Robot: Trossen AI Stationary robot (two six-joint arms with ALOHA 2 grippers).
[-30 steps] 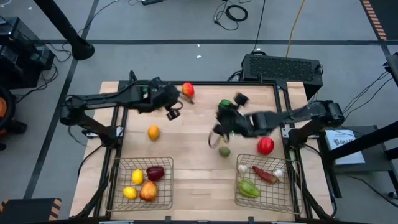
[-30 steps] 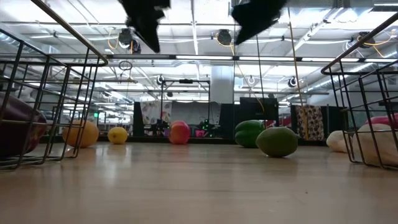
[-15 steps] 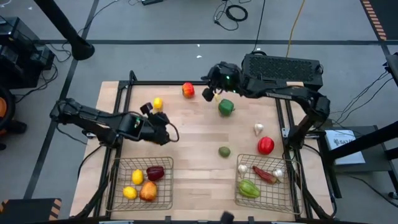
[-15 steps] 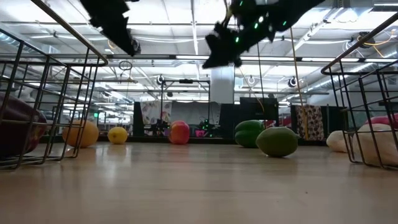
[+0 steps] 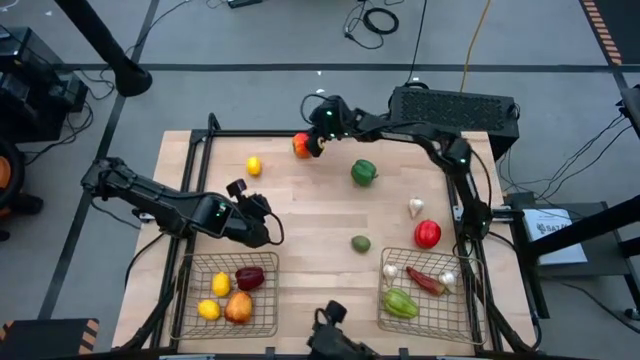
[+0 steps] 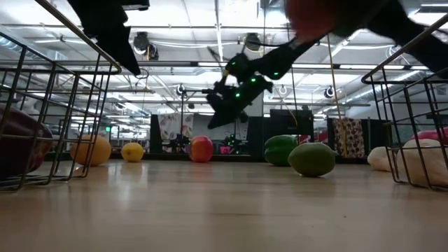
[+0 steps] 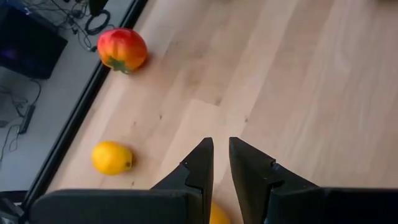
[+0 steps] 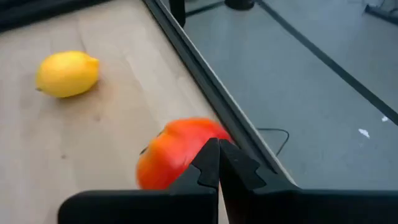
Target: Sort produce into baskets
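1. Right gripper (image 5: 312, 143) hovering at the table's (image 5: 300, 255) 12 o'clock edge, fingers pressed together, gripping nothing, tips just above the apple (image 5: 301, 146).
2. Left gripper (image 5: 268, 232) hanging at 10 o'clock, beyond the left basket's (image 5: 190, 300) far rim, jaws nearly closed with a thin gap; holding nothing visible.
3. Lying loose: lemon (image 5: 254, 166) at 11 o'clock, pepper (image 5: 363, 172) at 1, garlic (image 5: 416, 208) and red fruit (image 5: 427, 234) at 3, green fruit (image 5: 360, 243) near centre.
4. Sitting at 4 o'clock: right basket (image 5: 470, 300), holding vegetables.
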